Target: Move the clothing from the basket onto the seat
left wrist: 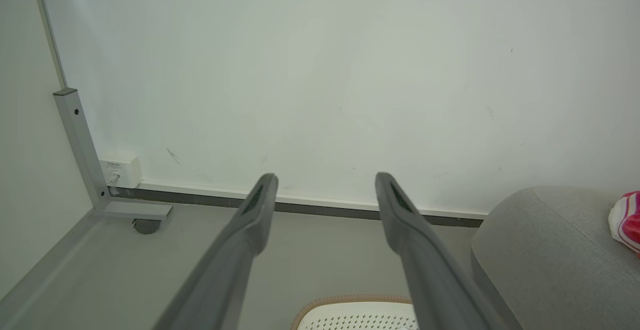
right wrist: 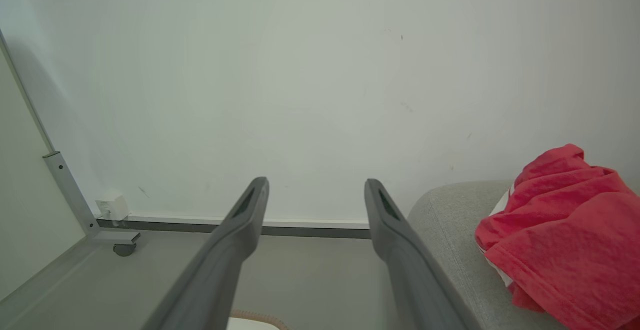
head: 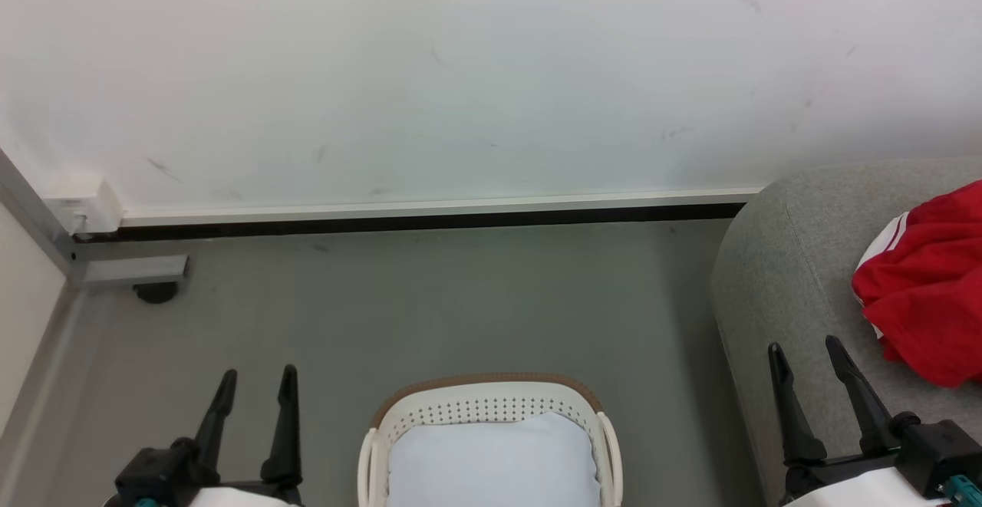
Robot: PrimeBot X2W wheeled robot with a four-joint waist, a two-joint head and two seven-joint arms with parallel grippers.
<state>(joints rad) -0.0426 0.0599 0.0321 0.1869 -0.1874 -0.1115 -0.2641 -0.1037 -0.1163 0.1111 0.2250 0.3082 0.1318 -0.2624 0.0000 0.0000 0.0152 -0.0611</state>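
- The oval white plastic laundry basket with perforated sides and a brown rim (head: 491, 379) stood on the grey floor (head: 460, 300); all places below are given from it.
- The part of its inside that showed was bare pale blue-white bottom, with no red cloth on it. Its near end was cut off by the head view's lower edge, so I could not tell what lay there.
- The clothing, a soft bright red garment with thin white stripe trim (head: 928, 292), lay crumpled well to the right of the basket, on the large light grey woven-fabric sofa seat (head: 775, 261).
- The left gripper (head: 259, 373) hung just left of the basket, its two long dark fingers spread apart with nothing between them.
- The right gripper (head: 804, 344) hung between the basket and the red garment, over the seat's edge. Its fingers were also spread and empty, near the cloth but apart from it.
- By my judgement the transfer was done or nearly so, and the step in hand was a check.
- To do it well, the head should tip down until the basket's near end showed, since a thin garment could lie flat there.
- If one turned up, a gripper should descend over the basket's middle, clear of the perforated wall and handles, and pinch a bunched fold, not a flat layer.
- Otherwise the right arm should draw back toward the basket side, away from the red cloth, so a fingertip did not snag it.
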